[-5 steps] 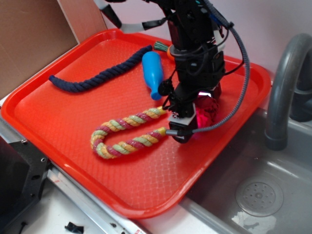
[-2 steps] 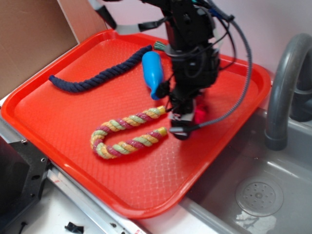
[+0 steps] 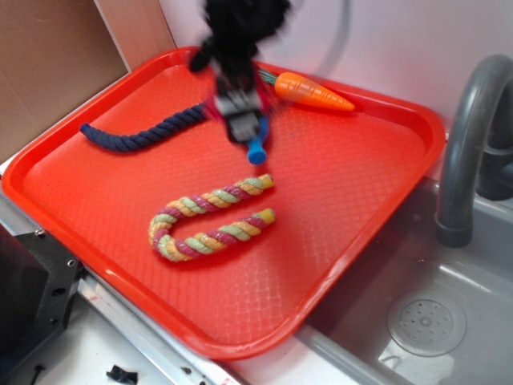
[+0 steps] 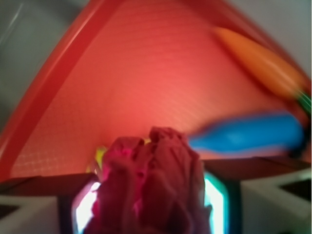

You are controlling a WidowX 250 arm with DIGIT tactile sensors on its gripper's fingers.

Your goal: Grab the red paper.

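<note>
Exterior view: a blurred claw (image 3: 240,120) is hanging above the far left part of a red tray (image 3: 337,241), over a navy rope (image 3: 140,135) and a blue pin (image 3: 256,150). A carrot toy (image 3: 313,91) and a striped rope (image 3: 210,220) are lying on the tray. The red paper is not discernible here.

Wrist view: the red paper (image 4: 151,185) is sitting crumpled between the claw's pads, which are pinching it on both sides. It looks light, soft and crushable, best gripped across its middle.
</note>
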